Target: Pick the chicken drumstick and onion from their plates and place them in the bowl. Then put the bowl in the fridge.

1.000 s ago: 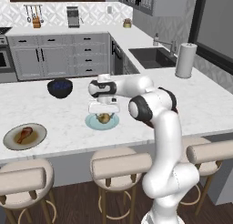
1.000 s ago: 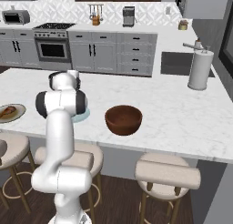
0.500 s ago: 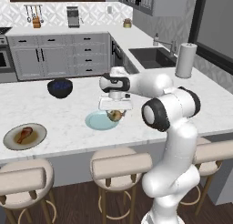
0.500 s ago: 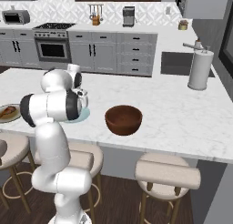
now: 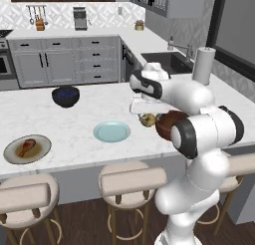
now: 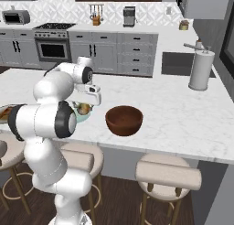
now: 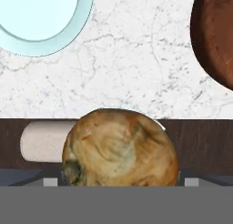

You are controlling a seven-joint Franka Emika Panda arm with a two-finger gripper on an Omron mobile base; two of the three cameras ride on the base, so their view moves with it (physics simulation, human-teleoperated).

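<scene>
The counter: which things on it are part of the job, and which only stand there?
Part of the job: onion in the gripper, wooden bowl, drumstick on its beige plate, light blue plate.

Only standing there: dark blue bowl, paper towel roll, stools.

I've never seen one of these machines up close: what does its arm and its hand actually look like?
The arm is a chain of rounded, glossy white shells, with dark grey to black bands at the joints. Its hand, the gripper, is a boxy white block. No loose cables, labels or markings show.
</scene>
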